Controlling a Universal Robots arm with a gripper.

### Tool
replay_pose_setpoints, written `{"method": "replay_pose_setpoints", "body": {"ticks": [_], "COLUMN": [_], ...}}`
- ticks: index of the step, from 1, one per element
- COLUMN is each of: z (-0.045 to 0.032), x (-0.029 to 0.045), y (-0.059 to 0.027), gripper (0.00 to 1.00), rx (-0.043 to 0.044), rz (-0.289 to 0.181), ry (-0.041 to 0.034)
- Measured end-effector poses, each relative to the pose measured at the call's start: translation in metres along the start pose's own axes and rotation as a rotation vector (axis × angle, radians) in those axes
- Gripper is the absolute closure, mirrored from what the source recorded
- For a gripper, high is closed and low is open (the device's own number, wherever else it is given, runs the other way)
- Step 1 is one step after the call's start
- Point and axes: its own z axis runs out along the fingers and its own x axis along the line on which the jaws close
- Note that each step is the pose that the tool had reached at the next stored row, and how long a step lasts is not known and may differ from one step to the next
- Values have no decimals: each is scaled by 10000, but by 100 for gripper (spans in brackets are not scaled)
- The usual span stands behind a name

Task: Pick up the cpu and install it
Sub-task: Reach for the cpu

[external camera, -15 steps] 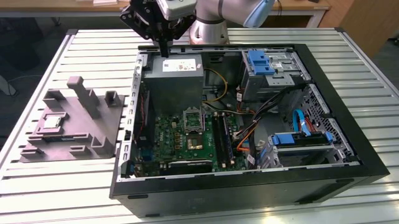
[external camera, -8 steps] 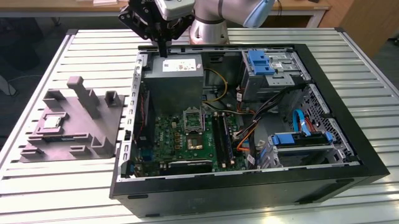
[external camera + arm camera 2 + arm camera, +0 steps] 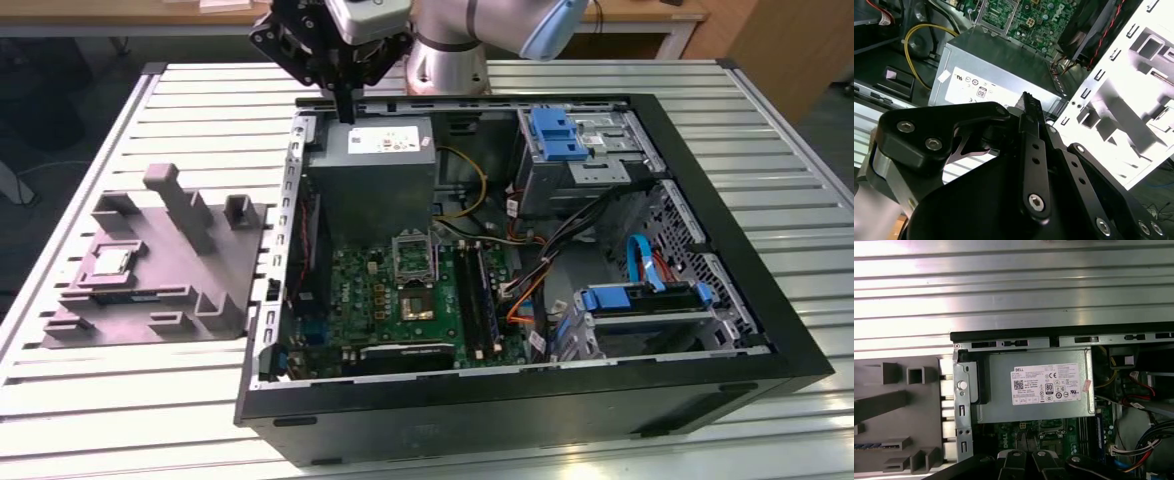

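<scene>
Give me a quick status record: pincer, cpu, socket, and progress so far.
pincer: shut, holding nothing, hovering over the grey power supply box near the computer case wall
cpu: lying flat in the grey fixture on the table, at the exterior view's left of the case, well apart from the pincer
socket: dark metal frame on the green board inside the case; open or closed cannot be told
progress: cpu not yet picked up
</scene>
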Motion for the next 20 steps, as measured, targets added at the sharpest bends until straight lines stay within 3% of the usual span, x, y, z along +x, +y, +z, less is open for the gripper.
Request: {"method": "replay_pose_setpoints", "body": {"ticks": [1,20], "z": [2,3], "x": [27,69], "y": [-2,-5], "gripper": [89,89], "rx": [-1,0], "rz": [0,0], "ry": [0,0]}}
